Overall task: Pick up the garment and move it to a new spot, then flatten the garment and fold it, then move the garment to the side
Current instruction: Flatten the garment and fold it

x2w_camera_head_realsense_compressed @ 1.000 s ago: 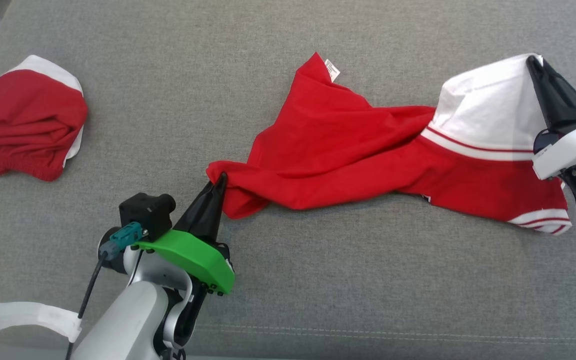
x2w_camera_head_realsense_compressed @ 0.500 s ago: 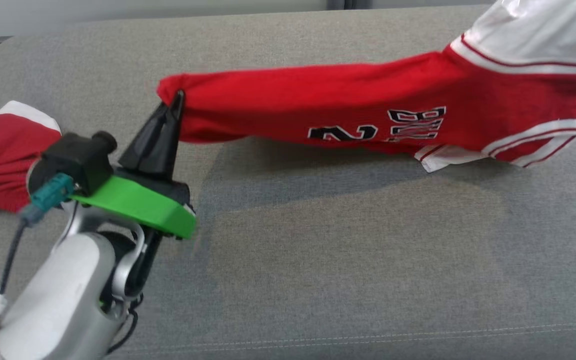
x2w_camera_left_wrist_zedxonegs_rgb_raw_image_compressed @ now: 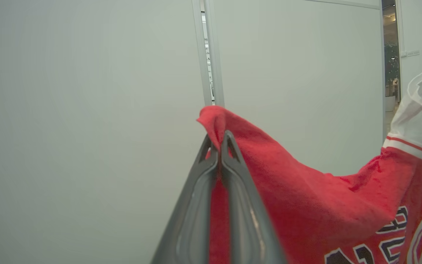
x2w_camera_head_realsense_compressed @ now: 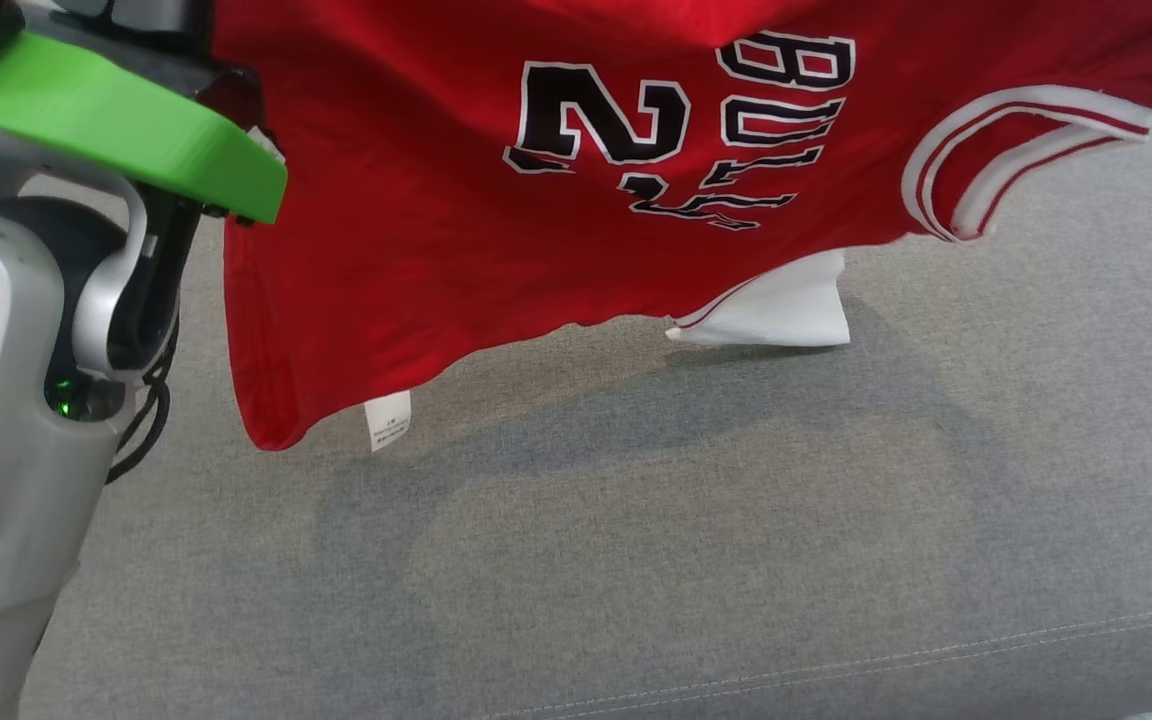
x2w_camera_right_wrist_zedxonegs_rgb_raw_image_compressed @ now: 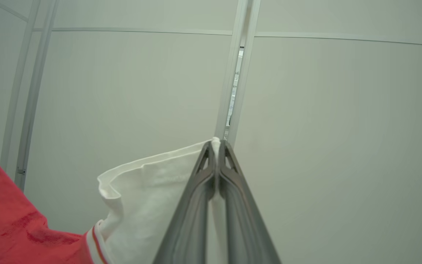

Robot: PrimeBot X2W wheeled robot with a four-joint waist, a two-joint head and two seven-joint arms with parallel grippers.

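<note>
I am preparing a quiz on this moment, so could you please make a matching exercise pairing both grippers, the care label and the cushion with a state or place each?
Things:
1. left gripper
2. right gripper
3. care label
4. grey cushion

States or places:
A. shut on a white edge of the garment
B. lies beneath the garment, in its shadow
C. shut on a red corner of the garment
D. hangs at the garment's lower edge

Pairs: 1-C, 2-A, 3-D, 4-B

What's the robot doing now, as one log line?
left gripper: shut on jersey | right gripper: shut on jersey | jersey: hanging over grey cushion
</note>
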